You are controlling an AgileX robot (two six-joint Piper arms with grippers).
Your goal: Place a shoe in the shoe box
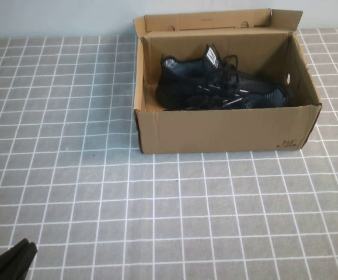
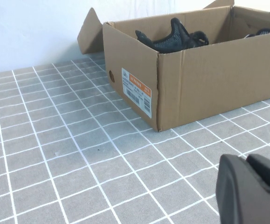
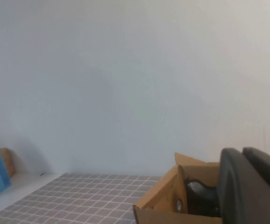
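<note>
The black knit sneaker (image 1: 221, 87) is lying inside the open cardboard shoe box (image 1: 227, 129) near the counter's far edge, so the task is looking finished; the left gripper (image 1: 8, 262) is sitting at the near-left corner and the right gripper (image 3: 251, 186) is hanging raised near the box, each one shut and empty.

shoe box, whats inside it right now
A black shoe lies inside the shoe box, toe toward the robot's right. The front wall hides its sole and the box floor. The left end effector sits at the near table edge; the right end effector is raised.
</note>
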